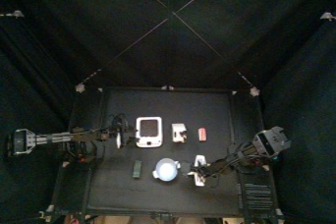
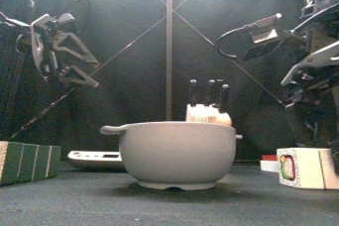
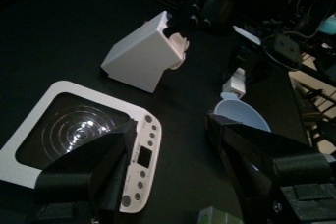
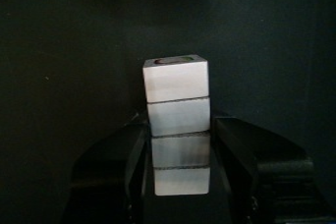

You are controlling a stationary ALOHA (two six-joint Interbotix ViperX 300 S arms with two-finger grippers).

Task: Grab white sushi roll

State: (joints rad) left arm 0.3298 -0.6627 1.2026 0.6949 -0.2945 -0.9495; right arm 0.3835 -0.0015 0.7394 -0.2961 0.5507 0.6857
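The right end effector [image 4: 182, 169] hangs low over the surface [image 4: 66, 51], its jaws spread apart, and the white sushi roll [image 4: 176, 95] lies flat between them at their tips, not clamped. The pale bowl [image 1: 168, 169] lies just beside this end effector, toward the middle. The left end effector [image 3: 178, 174] has open jaws, with the white tray-like rectangle [image 3: 89, 140] below it.

Place: a robot test pen in a lab
Walls: black curtains [image 1: 79, 31] hang on all sides
Floor of work: small black worktop [image 1: 118, 105] in the middle
Machines: two black arms [image 1: 53, 141] reach in from either side
Props: toy kitchen goods, a pale bowl [image 2: 172, 153]
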